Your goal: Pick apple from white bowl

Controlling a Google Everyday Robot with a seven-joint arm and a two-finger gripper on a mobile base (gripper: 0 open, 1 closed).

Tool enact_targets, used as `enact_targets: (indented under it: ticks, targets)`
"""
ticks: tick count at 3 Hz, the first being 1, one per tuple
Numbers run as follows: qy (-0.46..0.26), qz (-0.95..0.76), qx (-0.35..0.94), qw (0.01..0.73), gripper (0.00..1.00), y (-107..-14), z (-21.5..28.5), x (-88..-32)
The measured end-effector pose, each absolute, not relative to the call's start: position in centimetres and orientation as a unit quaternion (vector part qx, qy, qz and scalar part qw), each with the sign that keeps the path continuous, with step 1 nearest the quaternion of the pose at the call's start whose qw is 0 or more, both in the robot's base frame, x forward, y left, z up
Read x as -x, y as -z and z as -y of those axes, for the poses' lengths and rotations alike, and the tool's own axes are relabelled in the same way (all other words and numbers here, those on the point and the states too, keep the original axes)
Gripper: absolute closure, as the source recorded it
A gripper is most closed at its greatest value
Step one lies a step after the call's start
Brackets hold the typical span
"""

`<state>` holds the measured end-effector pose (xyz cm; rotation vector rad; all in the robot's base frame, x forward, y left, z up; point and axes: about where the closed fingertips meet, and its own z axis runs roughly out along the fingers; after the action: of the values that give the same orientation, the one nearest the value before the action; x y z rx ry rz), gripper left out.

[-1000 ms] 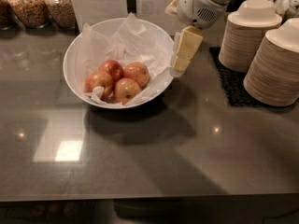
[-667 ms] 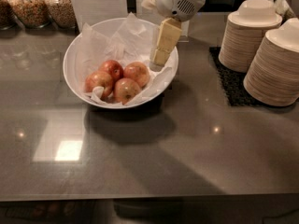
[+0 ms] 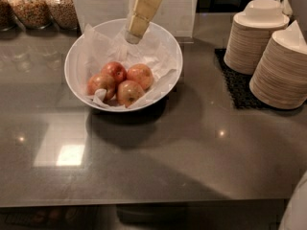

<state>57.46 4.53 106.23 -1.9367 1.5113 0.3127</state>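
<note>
Camera view: the gripper [image 3: 134, 32] comes in from the top edge at 12 o'clock. It hangs tilted over the far part of the white bowl [image 3: 68, 75], its tip above the crumpled paper liner [image 3: 98, 47] and clear of the fruit. Whether it is parted or closed, I cannot tell.

The bowl stands on the dark tabletop [image 3: 192, 152], left of centre. Four apples sit bunched in its near half. The apple [image 3: 140, 75] I would take as the target is the rear right one, which lies at about 6 o'clock from the gripper tip, near but apart from it. It touches its neighbours: a rear left apple [image 3: 114, 71] at 7 o'clock from the tip, and the front right apple nearer the camera.

The apple is round, so no axis governs the grasp. The coming move looks to be a short drop toward the camera, straight down the 6 o'clock line. The crowding neighbours and the loose paper are the likely trouble.
</note>
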Motion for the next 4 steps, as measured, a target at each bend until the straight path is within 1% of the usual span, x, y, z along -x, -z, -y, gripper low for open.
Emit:
enact_targets:
  ticks: [1,2,3,4]
  targets:
    - [-0.115,-0.588,0.726,0.338,0.0,-105.5,-4.9,-57.6]
    - [-0.079,-0.632,0.68,0.364,0.0,-105.6,-4.2,-56.5]
    - [-0.055,-0.675,0.633,0.375,0.0,-102.2,-5.1,-56.5]
    - [-0.057,-0.684,0.623,0.375,0.0,-99.6,-6.1,-57.0]
